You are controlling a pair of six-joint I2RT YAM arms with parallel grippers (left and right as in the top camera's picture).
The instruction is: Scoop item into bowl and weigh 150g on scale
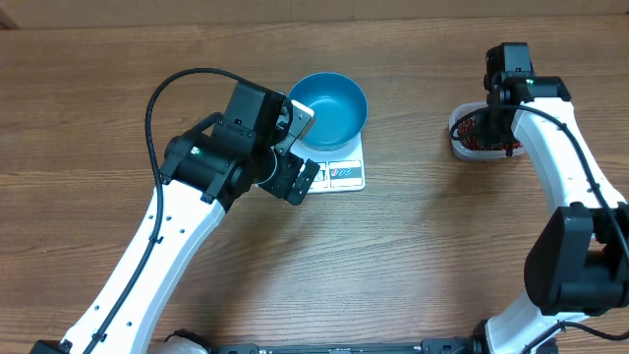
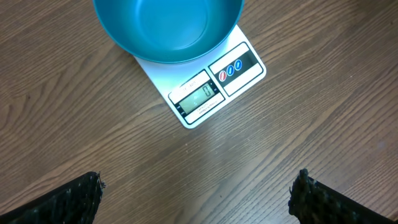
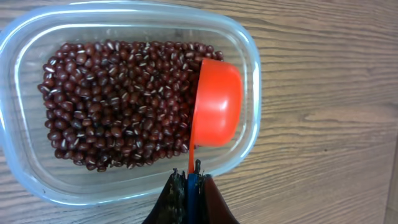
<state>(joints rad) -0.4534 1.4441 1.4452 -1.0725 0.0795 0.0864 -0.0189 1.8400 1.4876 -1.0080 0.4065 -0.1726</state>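
Scooping is in hand: the right gripper (image 3: 189, 182) is clamped on the handle of the scoop (image 3: 217, 102), which lies among the beans (image 3: 112, 99) in the tub (image 3: 25, 50); whether it is loaded is unclear. The bowl (image 2: 168, 25) sits empty on the scale (image 2: 205, 93), with the left gripper (image 2: 196, 190) spread wide nearby. The next move probably calls for a dig, a level lift and a carry left.

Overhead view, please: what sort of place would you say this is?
Likely a robot test bench rather than a kitchen: a wood-grain table, a blue bowl on a white scale, and a clear tub of beans with an orange scoop.
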